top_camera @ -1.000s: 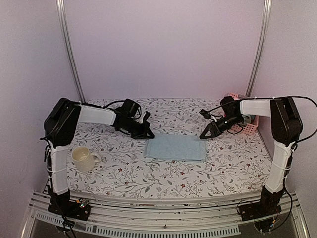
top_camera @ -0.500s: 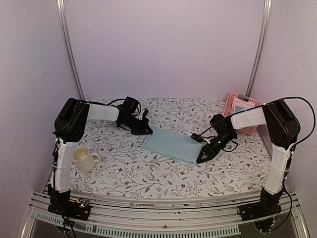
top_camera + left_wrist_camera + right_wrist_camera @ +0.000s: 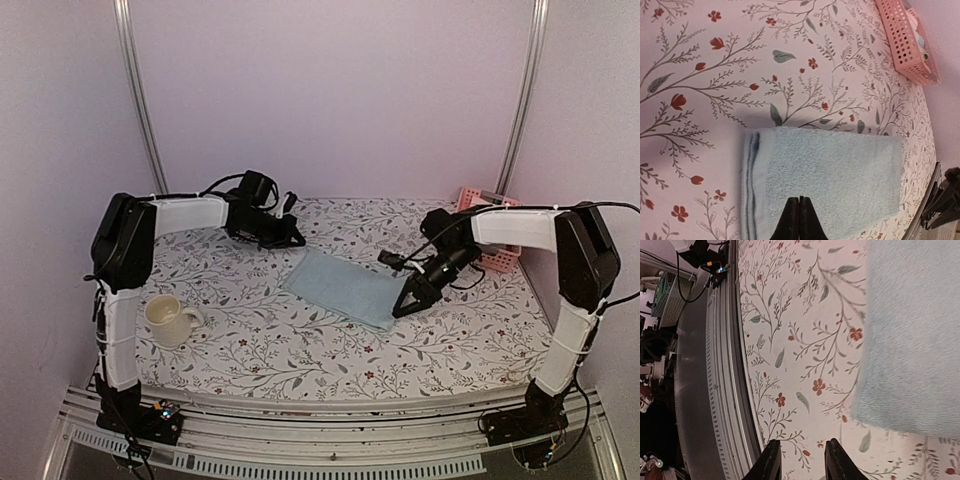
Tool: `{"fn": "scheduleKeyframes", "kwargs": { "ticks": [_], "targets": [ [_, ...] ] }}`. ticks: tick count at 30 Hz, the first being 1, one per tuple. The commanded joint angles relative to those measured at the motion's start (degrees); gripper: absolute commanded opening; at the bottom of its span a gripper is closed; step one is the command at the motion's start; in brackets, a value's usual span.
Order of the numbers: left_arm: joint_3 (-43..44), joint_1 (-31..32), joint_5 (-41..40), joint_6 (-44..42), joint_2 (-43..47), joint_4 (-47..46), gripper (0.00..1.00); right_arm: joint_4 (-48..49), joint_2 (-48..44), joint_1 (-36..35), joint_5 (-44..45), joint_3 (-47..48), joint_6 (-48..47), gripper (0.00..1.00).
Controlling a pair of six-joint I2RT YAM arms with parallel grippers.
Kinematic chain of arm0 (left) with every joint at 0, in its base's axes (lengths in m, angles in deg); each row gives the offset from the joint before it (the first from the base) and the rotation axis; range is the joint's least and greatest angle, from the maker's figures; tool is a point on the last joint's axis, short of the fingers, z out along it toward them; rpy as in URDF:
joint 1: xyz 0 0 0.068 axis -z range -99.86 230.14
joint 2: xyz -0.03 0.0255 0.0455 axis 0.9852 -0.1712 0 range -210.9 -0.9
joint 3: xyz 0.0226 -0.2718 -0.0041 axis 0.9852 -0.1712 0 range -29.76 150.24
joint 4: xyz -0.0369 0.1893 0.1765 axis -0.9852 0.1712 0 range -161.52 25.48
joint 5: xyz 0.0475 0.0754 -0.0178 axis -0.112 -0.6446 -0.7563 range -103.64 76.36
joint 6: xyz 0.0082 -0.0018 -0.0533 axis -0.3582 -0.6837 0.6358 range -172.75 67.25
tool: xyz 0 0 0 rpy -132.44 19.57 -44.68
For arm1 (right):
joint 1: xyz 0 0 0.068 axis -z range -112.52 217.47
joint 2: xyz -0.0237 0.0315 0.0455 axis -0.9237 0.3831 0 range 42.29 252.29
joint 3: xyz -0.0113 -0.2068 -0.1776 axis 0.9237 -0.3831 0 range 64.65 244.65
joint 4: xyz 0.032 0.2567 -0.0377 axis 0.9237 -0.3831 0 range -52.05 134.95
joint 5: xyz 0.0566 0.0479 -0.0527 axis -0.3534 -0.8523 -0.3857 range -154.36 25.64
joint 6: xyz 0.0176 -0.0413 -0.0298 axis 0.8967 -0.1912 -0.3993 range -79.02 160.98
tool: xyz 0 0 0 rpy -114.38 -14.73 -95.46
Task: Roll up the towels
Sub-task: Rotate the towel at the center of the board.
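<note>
- We see the light blue rectangular terry towel (image 3: 345, 287) lying flat mid-table on the floral tablecloth (image 3: 300, 350).
- Our left gripper (image 3: 292, 236) hangs near the towel's far left corner, fingers pressed together, holding nothing.
- Our right gripper (image 3: 400, 310) is at the towel's near right corner, fingers apart, empty.

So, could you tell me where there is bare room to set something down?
Bare tablecloth runs along the near edge, from the mug to the right gripper, in front of the light blue towel. The far middle, between the left gripper and the pink basket, is free too. It is crowded far right.
</note>
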Motion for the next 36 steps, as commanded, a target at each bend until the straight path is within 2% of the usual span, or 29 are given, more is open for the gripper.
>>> {"fn": "scheduleKeyframes", "kwargs": {
  "ticks": [1, 4, 9, 17, 23, 27, 29, 33, 36],
  "targets": [
    [-6.57, 4.53, 2.13, 2.13, 7.54, -7.13, 0.00, 0.06, 1.37, 8.90, -3.55, 8.23, 0.23, 0.31],
    [-8.85, 6.73, 2.18, 2.97, 7.55, -8.21, 0.00, 4.16, 6.68, 11.93, -0.79, 13.30, 5.19, 0.30],
    [-10.30, 7.65, 2.74, 4.27, 4.90, -9.35, 0.00, 5.22, 14.11, 11.96, -0.53, 20.12, 6.65, 0.29],
    [-7.27, 5.77, -0.08, 1.60, -2.05, -5.13, 0.00, 10.28, 18.71, 9.48, 5.64, 14.28, 8.66, 0.28],
    [-1.94, 3.12, -1.60, -1.34, -6.38, -2.63, 0.00, 11.32, 15.39, 2.08, 7.22, 3.64, 9.52, 0.26],
    [5.33, 1.70, 1.23, -3.29, -10.90, -1.31, 0.00, 7.34, 13.12, -6.18, 0.75, 1.83, 8.33, 0.30],
    [9.20, 1.73, 2.92, -4.19, -11.99, -0.25, 0.00, 6.50, 12.57, -7.93, -2.56, 3.06, 7.92, 0.31],
    [9.98, 2.32, 5.13, -5.76, -7.17, 0.00, 0.00, 1.97, 12.63, -6.98, -3.33, 7.32, 5.39, 0.33],
    [3.20, 2.61, 7.57, -5.31, 0.67, -3.70, 0.00, -1.32, 10.55, -4.38, -6.67, 10.22, 3.90, 0.34]
  ]
}}
